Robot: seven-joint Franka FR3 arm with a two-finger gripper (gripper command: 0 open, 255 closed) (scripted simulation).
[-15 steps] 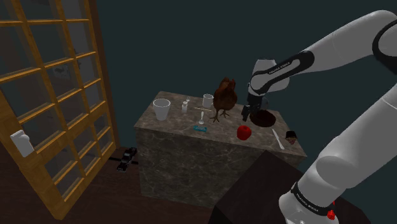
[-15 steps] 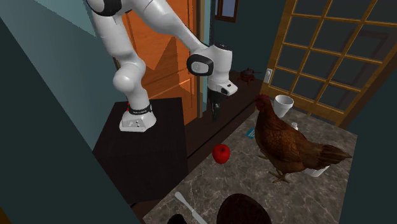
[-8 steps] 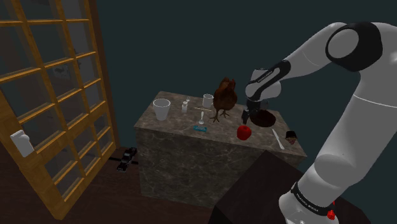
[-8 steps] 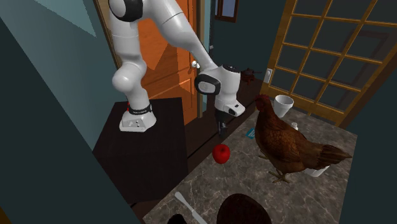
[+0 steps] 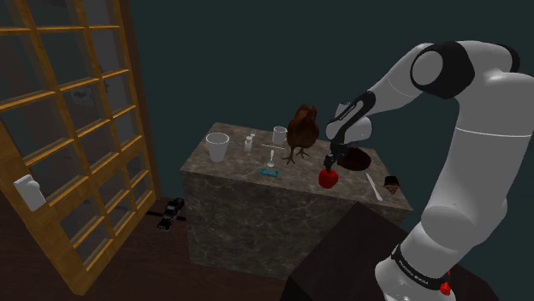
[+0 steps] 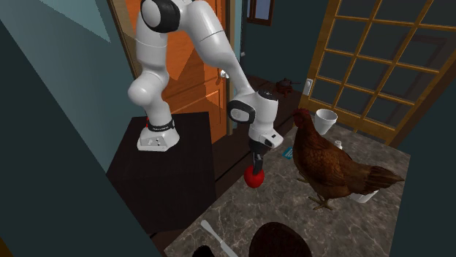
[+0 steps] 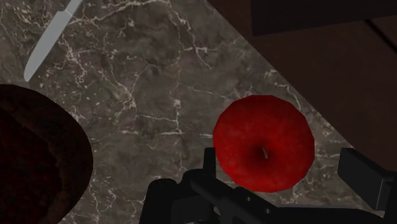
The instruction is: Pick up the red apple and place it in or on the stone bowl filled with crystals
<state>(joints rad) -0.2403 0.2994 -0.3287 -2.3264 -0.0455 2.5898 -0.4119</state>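
A red apple [image 7: 264, 143] lies on the marble table top [image 7: 153, 83], close to its edge. My gripper [image 7: 286, 168] is open and low over it, one finger [image 7: 208, 159] at the apple's side and the other finger [image 7: 362, 175] a little clear of it. From the shoulder view the gripper [image 5: 329, 163] sits right above the apple [image 5: 327, 179]. The dark bowl [image 5: 353, 158] stands just behind the apple and its contents are too dark to make out. In the second exterior view the gripper [image 6: 255, 165] reaches down onto the apple [image 6: 253, 177], and the bowl [image 6: 280, 241] is at the bottom edge.
A brown chicken figure [image 5: 301, 130] stands beside the bowl, large in the second exterior view [image 6: 329, 164]. A knife [image 5: 374, 185], a white cup [image 5: 217, 147], a mug [image 5: 279, 135], a blue item [image 5: 269, 172] and a small dark object [image 5: 393, 182] share the table. A lattice door [image 5: 68, 128] stands at the shoulder view's left.
The gripper has come down from above the table to the apple, and its fingers now straddle it. The apple and bowl have not moved.
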